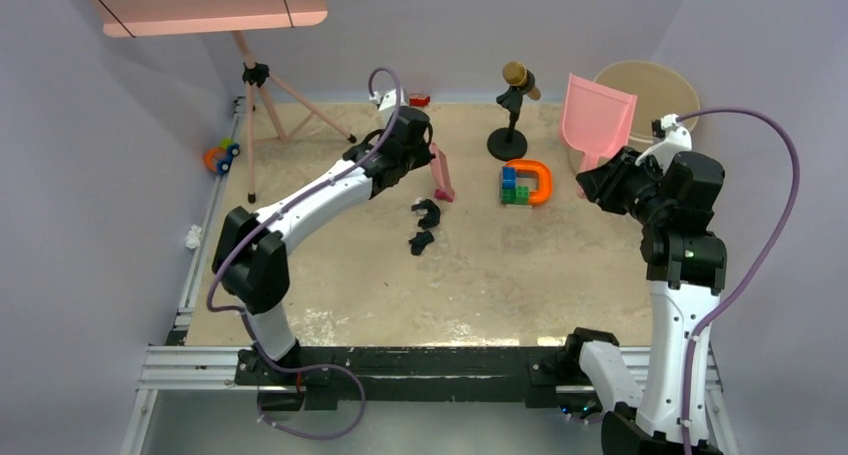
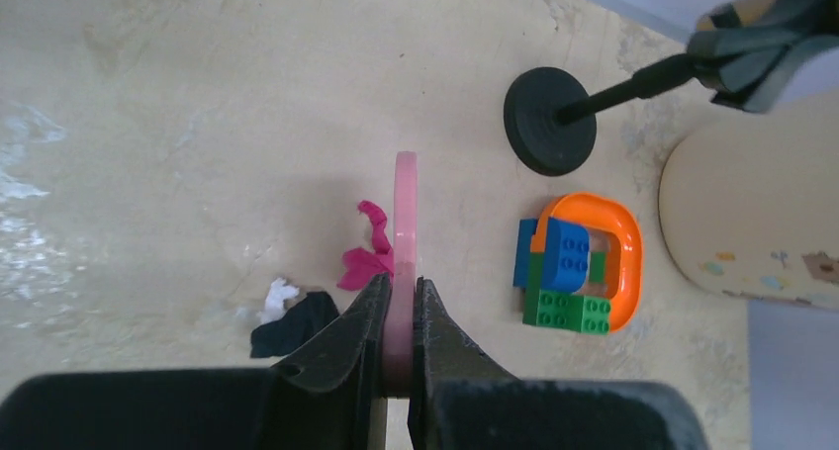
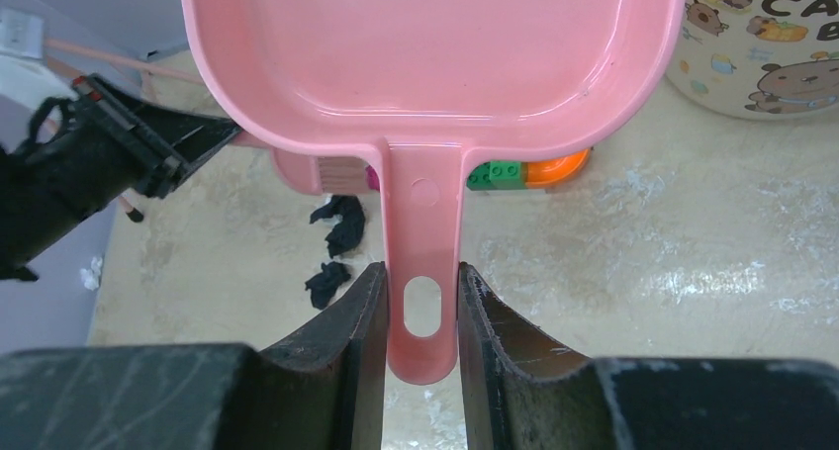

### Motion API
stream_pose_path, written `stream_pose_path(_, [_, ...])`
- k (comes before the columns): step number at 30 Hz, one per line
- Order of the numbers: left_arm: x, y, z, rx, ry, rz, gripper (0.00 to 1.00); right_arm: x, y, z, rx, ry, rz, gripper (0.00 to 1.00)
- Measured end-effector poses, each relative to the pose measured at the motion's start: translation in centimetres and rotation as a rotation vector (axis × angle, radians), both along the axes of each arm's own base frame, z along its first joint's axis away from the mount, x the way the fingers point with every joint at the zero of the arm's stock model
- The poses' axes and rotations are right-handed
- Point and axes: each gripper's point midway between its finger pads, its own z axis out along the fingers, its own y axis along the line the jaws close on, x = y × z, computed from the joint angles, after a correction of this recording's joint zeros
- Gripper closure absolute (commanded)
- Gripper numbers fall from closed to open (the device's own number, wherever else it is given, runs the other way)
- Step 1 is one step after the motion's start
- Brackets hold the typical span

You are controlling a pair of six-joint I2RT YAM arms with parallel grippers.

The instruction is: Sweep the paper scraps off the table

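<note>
My left gripper (image 1: 425,147) is shut on the handle of a pink brush (image 1: 441,175), whose head is held above the beige table (image 1: 520,275) at mid back. In the left wrist view the gripper (image 2: 401,287) clamps the brush (image 2: 405,213); a magenta scrap (image 2: 368,257) shows at its left side, with a white scrap (image 2: 281,294) and a black scrap (image 2: 294,323) further left. Two black scraps (image 1: 428,213) (image 1: 421,242) lie just in front of the brush. My right gripper (image 1: 598,182) is shut on the handle (image 3: 422,272) of a pink dustpan (image 1: 597,115), held above the table at the right.
A blue-green block stack in an orange ring (image 1: 525,183) sits right of the brush. A microphone stand (image 1: 512,115), a beige bin (image 1: 650,95), a tripod (image 1: 262,85) and a small red car (image 1: 419,100) stand along the back. A white wad (image 1: 193,237) lies by the left rail.
</note>
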Motion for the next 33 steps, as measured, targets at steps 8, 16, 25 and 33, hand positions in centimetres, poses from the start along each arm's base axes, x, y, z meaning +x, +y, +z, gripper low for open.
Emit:
stream_pose_path(8, [3.4,-1.5,-8.5,-0.284,0.230,0.164,1.00,0.1,0.0,-0.6,0.003,0.017,0.000,1.00])
stream_pose_path(16, [0.7,1.6,-9.1,-0.260,0.366,0.391,1.00,0.1,0.0,-0.7,-0.002,0.015,0.004,1.00])
stream_pose_path(25, [-6.4,7.2,-7.7,-0.218,0.336,0.395,1.00,1.6,3.3,-4.0,-0.021,0.135,0.145,1.00])
stream_pose_path(33, [-5.6,7.2,-0.6,-0.089,0.156,0.154,1.00,0.4,10.1,-8.8,-0.136,0.279,0.334,1.00])
